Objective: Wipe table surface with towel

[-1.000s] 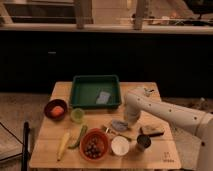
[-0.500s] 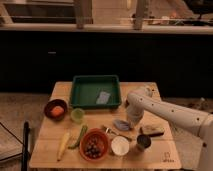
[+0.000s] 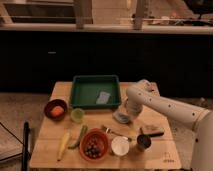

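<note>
The gripper [image 3: 126, 114] is lowered to the table [image 3: 162, 129], just right of the middle of the wooden top, and is set directly on a small grey towel [image 3: 121, 118] that lies crumpled beneath it. The gripper is shut, but whether the towel is actually gripped or only pressed cannot be told. The white arm [image 3: 167, 108] is bent sharply: from the gripper it rises to a rounded joint, then runs down and to the right toward the frame's lower right corner.

Just behind and to the left of the gripper a green tray [image 3: 82, 93] is seen, with a small pale piece [image 3: 103, 97] lying inside it. In front of the gripper, a white cup [image 3: 120, 145] and a dark cup [image 3: 144, 142] stand side by side, with a dark flat item [image 3: 151, 131] just beyond the latter. Further left and forward, an orange bowl [image 3: 94, 145] of dark fruit is placed, with a green vegetable [image 3: 79, 136] and a yellow banana [image 3: 63, 144] beside it. Well to the left, a green cup [image 3: 77, 115] and a dark red bowl [image 3: 55, 109] are found.
</note>
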You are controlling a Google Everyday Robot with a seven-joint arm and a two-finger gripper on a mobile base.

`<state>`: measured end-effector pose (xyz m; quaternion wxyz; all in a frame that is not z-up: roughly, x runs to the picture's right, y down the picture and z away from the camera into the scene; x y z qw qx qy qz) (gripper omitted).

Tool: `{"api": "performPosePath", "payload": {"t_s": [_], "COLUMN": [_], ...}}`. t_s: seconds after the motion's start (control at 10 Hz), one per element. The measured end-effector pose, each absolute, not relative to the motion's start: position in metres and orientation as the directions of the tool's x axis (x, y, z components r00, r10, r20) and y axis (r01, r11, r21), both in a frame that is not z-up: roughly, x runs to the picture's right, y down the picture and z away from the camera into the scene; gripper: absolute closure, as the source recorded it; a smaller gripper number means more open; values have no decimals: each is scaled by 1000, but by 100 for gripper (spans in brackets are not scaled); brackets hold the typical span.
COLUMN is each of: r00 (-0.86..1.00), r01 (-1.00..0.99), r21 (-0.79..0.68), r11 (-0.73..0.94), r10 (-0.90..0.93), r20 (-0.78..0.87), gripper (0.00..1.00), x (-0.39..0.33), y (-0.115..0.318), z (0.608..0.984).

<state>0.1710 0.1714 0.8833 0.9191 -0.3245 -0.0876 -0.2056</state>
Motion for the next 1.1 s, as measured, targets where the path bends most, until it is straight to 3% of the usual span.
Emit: {"api": "performPosePath", "payload": {"t_s": [0.5, 1.1], "r00": [864, 774], "r01": [502, 634], "r21": [-523, -511], "r11": [688, 580], "r10": [-380, -468], "r20": [330, 428], "gripper": [100, 100], "x": [135, 130], "y": [160, 200], "z": [879, 853]}}
